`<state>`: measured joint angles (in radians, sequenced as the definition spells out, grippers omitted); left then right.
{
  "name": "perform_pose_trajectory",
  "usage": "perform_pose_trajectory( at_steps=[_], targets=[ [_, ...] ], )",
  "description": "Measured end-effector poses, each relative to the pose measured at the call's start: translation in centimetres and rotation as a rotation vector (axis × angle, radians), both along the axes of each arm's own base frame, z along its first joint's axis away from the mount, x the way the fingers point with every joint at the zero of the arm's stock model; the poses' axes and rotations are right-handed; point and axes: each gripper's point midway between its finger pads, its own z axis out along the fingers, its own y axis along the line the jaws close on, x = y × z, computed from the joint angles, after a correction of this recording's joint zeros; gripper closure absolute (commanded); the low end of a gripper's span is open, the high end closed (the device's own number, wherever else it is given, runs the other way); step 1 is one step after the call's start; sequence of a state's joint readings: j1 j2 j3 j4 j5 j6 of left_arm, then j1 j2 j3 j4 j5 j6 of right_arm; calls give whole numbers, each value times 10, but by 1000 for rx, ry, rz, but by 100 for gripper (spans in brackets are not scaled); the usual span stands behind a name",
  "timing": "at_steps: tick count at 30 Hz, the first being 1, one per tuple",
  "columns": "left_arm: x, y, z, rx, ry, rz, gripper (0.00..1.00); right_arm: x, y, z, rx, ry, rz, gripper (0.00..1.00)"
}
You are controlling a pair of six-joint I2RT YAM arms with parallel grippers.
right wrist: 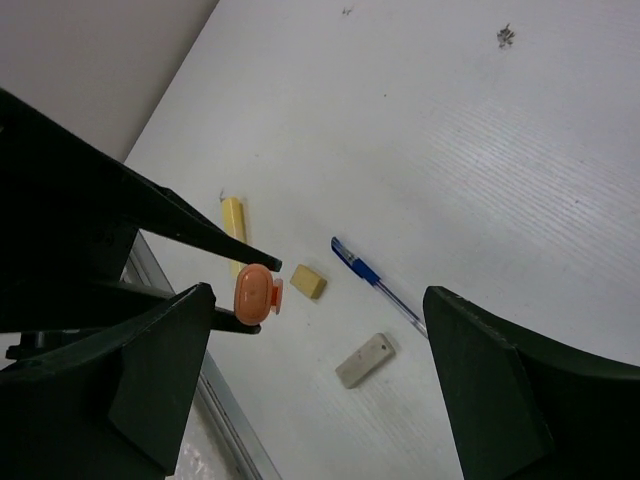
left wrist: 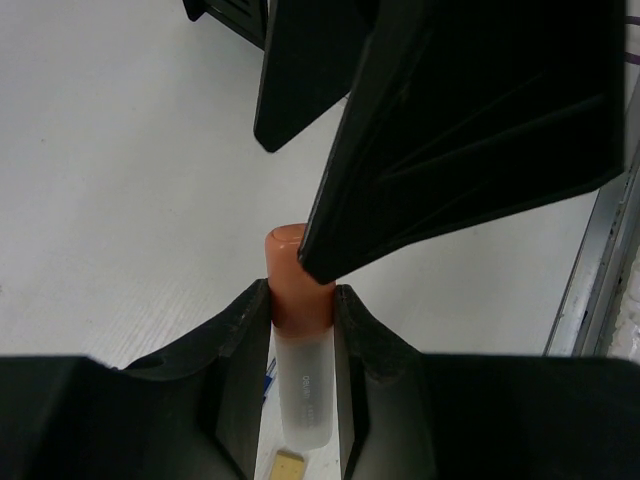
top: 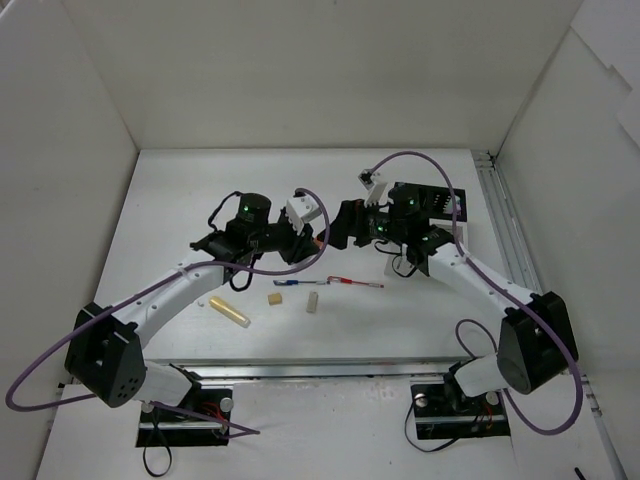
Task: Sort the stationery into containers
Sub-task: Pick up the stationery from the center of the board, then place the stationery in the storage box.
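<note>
Orange marker pen (left wrist: 298, 285) gripped in the closed left tool (left wrist: 300, 320) above the worktop (right wrist: 480, 130), its end placed between the fingers (right wrist: 150, 370) of the open right tool (right wrist: 318, 292), a yellow marker pen (right wrist: 233, 222), two beige erasers (right wrist: 308, 281) and a blue and a red pen (right wrist: 375, 285) seen lying on the worktop below.

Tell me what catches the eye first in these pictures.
Mid-table, the left gripper is shut on an orange marker pen, and the right gripper faces it with open jaws at its cap end. Below them on the table lie a yellow marker, two beige erasers and a blue and a red pen.
</note>
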<state>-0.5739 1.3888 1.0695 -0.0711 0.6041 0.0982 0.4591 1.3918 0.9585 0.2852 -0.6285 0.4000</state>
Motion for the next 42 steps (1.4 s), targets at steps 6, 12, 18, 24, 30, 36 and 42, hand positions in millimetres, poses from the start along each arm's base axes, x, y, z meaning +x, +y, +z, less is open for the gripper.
perform_pose_trajectory(
  at_steps=[6, 12, 18, 24, 30, 36, 42],
  targets=[
    [-3, -4, -2, 11, -6, -8, 100, 3, 19, -14, 8, 56, 20, 45],
    [2, -2, -5, 31, -13, 28, 100, -1, 30, -8, 41, 59, 36, 70],
    [8, -1, -3, 33, -20, 58, 100, -2, 34, -6, 54, 66, 34, 100],
    [11, -1, -2, 26, -21, 74, 65, 2, 34, -4, 50, 50, 14, 100],
    [11, -2, 0, 18, -24, 80, 23, 15, 25, 2, -6, 4, -71, 100],
    [3, 9, 14, -2, -55, 109, 0, 36, -15, 37, -61, -95, -235, 100],
    [-6, 56, 27, -21, -17, 381, 0, 65, -121, 79, -204, -226, -595, 100]
  ],
)
